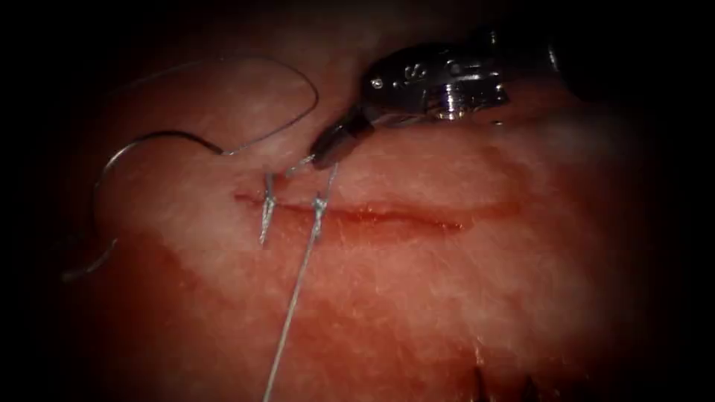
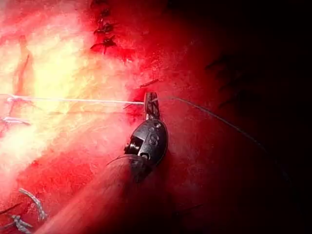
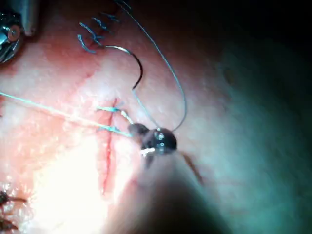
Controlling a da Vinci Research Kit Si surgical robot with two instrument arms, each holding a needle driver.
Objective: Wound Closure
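Endoscope view | right hand (image 1: 322, 155) closed on thread (image 1: 296, 283) | needle (image 1: 112, 167) loose, well left | left hand (image 2: 151, 103) grips thread

The right arm's tool (image 1: 328, 152) reaches in from the far right, its shaft angled down and leftward, the bright metal wrist bent so the dark jaws point at the near left. Those jaws are pinched together on the thread (image 1: 298, 165) just above the cut's left end, tips low against the surface. In the right wrist view that same tool (image 3: 134, 129) sits at the end of its shaft, tip closed on the short strand. In the left wrist view the left arm's tool (image 2: 151, 105) stands beyond its rounded wrist, jaws clamped on a taut thread line.
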